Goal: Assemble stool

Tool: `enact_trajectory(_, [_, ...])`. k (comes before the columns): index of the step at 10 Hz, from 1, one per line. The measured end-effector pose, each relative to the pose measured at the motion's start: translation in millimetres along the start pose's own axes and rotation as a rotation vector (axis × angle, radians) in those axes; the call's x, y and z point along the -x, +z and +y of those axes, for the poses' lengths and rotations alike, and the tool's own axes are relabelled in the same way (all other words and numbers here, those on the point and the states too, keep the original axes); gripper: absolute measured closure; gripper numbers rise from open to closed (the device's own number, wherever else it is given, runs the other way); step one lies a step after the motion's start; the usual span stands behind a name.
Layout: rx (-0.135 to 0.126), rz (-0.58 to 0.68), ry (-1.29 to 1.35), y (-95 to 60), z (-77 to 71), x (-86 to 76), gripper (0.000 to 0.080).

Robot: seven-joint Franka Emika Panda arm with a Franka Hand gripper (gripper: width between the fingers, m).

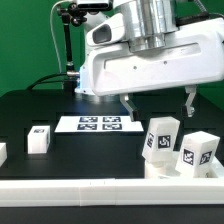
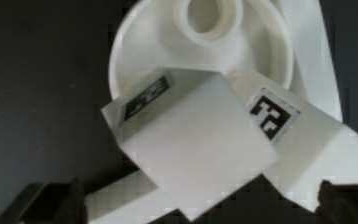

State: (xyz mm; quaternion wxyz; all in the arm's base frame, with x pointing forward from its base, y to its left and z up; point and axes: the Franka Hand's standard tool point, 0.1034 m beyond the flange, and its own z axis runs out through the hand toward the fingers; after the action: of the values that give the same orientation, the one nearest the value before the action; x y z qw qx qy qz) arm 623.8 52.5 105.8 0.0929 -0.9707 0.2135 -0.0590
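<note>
My gripper (image 1: 157,103) is open and empty, hanging just above two white leg blocks. The nearer one (image 1: 160,138) stands upright with its tag facing the camera. The second (image 1: 196,152) stands to its right in the exterior view. In the wrist view both blocks (image 2: 194,130) (image 2: 291,140) fill the space below the gripper (image 2: 197,205), over the round white seat (image 2: 149,50) with a socket (image 2: 211,15). The dark fingertips (image 2: 51,203) show at either side, apart. A third leg block (image 1: 40,138) stands at the exterior view's left, and a fourth (image 1: 2,151) is at the left edge.
The marker board (image 1: 99,123) lies flat on the black table behind the blocks. A white raised ledge (image 1: 100,190) runs along the table's front. The white robot body (image 1: 140,55) looms over the middle. A black stand (image 1: 68,40) rises at the back.
</note>
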Motion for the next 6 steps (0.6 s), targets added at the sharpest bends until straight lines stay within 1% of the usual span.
enact_trajectory(3, [0.001,-0.001,-0.195,0.5,0.7,0.0,0.0151])
enact_trajectory(5, [0.002,0.001,-0.351,0.5,1.6,-0.5,0.0151])
enact_trajectory(6, [0.006,0.008,-0.465,1.4,3.7,0.3,0.0151])
